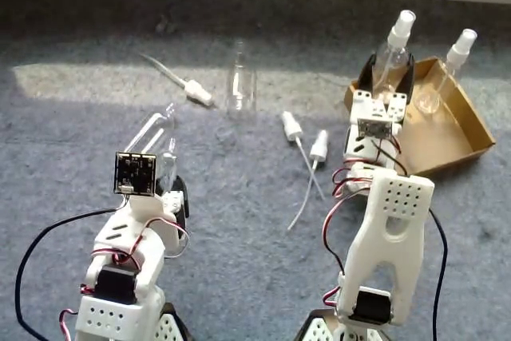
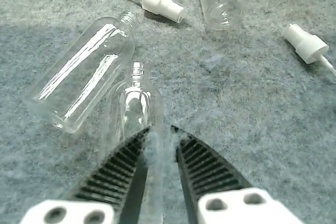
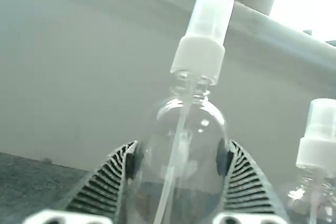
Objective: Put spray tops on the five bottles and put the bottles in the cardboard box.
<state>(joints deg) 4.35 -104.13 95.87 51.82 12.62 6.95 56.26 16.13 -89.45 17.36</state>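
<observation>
You've got box [image 1: 451, 137] far R on table [image 1: 239, 237], capped bottle [image 1: 443, 73] in it; bare bottle [image 1: 239, 81] ctr, spray top [image 1: 291, 127] btwn them.

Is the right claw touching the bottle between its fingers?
Touching. Right wrist view: the right claw pinches both sides of the clear bottle with white spray top.
</observation>
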